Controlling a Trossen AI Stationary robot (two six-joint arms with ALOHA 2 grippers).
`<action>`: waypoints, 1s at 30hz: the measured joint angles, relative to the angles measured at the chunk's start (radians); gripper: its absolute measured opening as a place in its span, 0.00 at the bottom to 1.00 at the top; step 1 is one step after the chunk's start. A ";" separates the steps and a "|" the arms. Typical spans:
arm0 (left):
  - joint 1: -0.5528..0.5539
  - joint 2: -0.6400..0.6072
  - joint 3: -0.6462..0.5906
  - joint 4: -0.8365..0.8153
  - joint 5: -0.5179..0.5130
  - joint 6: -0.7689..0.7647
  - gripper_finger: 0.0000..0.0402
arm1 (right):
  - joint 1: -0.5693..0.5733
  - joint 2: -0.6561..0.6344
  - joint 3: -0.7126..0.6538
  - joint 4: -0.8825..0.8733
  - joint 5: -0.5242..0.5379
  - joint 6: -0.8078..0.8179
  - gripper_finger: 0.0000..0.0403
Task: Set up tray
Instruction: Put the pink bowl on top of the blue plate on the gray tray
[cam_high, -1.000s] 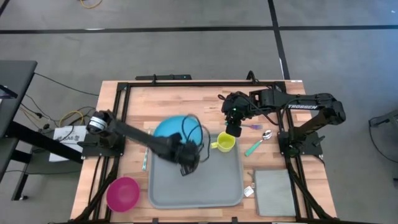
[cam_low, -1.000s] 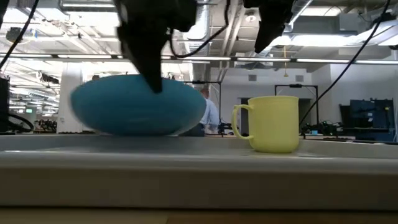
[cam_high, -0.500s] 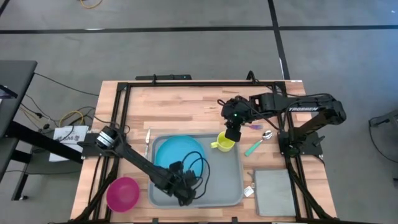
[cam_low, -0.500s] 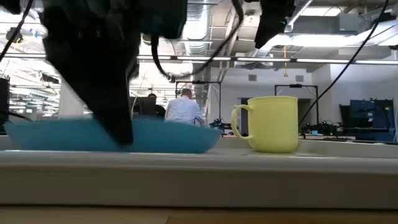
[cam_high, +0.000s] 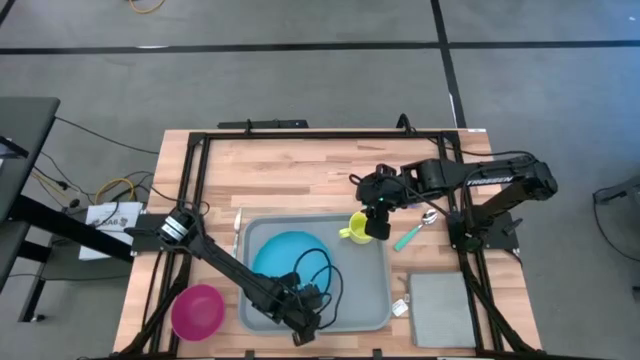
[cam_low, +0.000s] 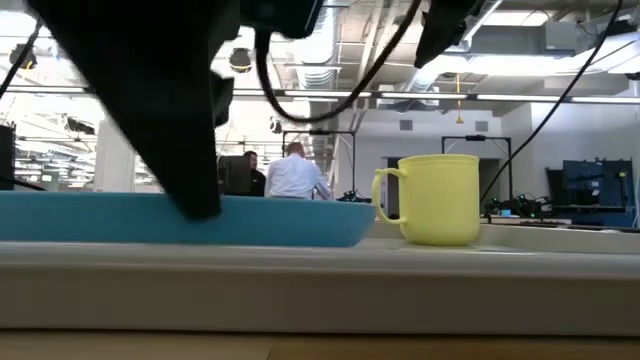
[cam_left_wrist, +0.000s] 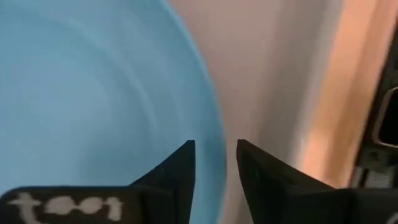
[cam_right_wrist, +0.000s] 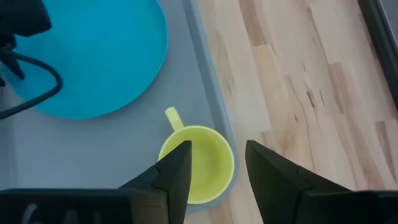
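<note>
The grey-blue tray (cam_high: 370, 300) lies at the table's middle near side. The blue plate (cam_high: 280, 255) lies flat in its left half, also in the low view (cam_low: 290, 222). The yellow mug (cam_high: 358, 228) stands upright in the tray's far right corner. My left gripper (cam_high: 300, 305) is at the plate's near rim and opening. My right gripper (cam_high: 379, 222) hangs open and empty above the mug (cam_right_wrist: 196, 165), clear of it in the low view (cam_low: 440, 25). My left gripper has the plate's near rim (cam_left_wrist: 216, 127) between its two fingers, one finger (cam_left_wrist: 180, 165) over the plate's face and the other (cam_left_wrist: 252, 165) on the outer side. The fingers come from above, pointing down. The plate lies flat on the tray's floor (cam_left_wrist: 273, 81).
A pink bowl (cam_high: 197, 310) stands left of the tray at the near edge. A grey square cloth (cam_high: 440, 308) lies at the near right. A teal-handled spoon (cam_high: 428, 215) and a purple utensil (cam_high: 405, 203) lie right of the mug. A piece of cutlery (cam_high: 237, 225) lies left of the tray.
My left gripper has gone toward the table's near edge and down with the blue plate. The plate, held tilted above the tray's far part a second ago, now lies flat in the tray. My right gripper has shifted a little toward the near edge above the mug.
</note>
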 joint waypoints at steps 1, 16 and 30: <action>0.000 0.000 0.011 0.002 0.000 0.001 0.27 | 0.002 0.000 0.000 0.000 0.000 0.000 0.35; -0.010 -0.002 0.328 -0.499 0.174 -0.186 0.27 | 0.002 0.000 0.000 -0.001 0.000 -0.001 0.35; -0.231 -0.004 0.416 -0.952 0.247 -0.567 0.27 | 0.002 0.000 0.000 -0.001 0.000 -0.010 0.35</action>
